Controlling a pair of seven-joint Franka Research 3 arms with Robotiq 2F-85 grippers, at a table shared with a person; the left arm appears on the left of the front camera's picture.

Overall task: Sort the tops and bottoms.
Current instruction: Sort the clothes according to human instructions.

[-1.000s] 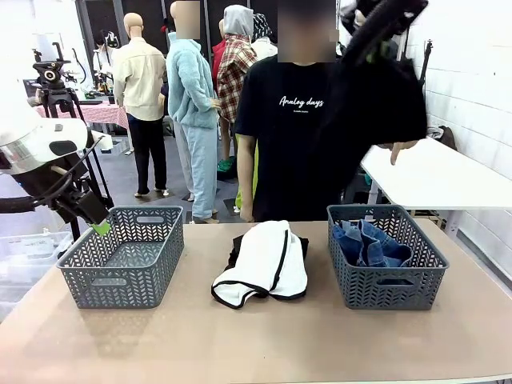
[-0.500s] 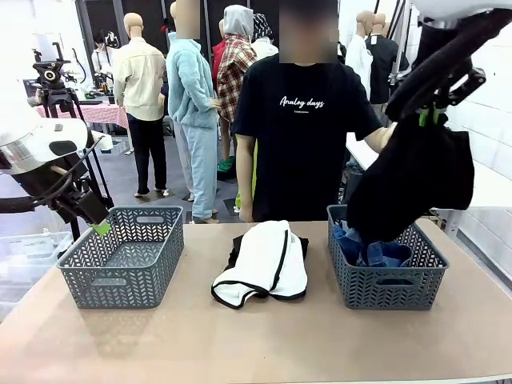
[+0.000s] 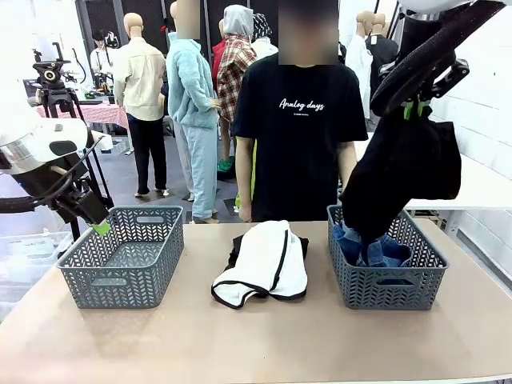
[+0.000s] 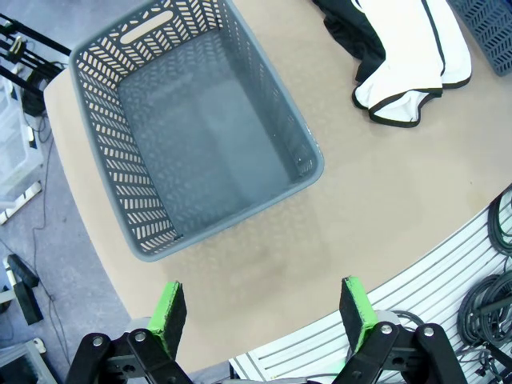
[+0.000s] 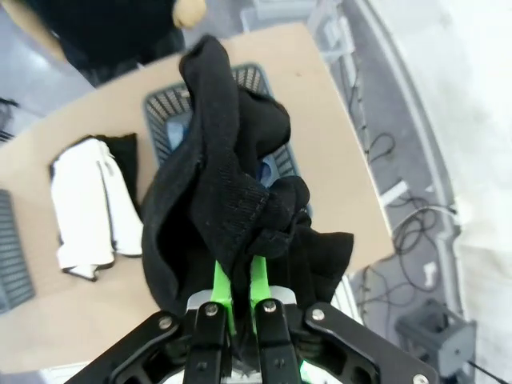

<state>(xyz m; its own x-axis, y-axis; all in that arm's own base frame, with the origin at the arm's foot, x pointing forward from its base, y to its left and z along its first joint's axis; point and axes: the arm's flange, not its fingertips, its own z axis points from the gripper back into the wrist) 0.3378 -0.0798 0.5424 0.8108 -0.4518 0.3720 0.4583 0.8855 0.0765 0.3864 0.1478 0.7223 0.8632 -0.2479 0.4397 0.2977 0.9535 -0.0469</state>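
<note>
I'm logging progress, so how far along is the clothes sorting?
Done: the blue denim piece lies in the right grey plastic basket. In hand: the right gripper, shut, holds a black garment over that basket. Remaining: the white garment with black edging and the black piece under it, mid-table; the left grey basket is empty.

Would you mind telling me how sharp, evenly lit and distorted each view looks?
Front view: sharp, evenly lit, a soft shadow under the left basket. Left wrist view: crisp, but the wide lens bows the table edge. Right wrist view: the black garment is slightly soft up close, and the picture's right side washes out pale.
</note>
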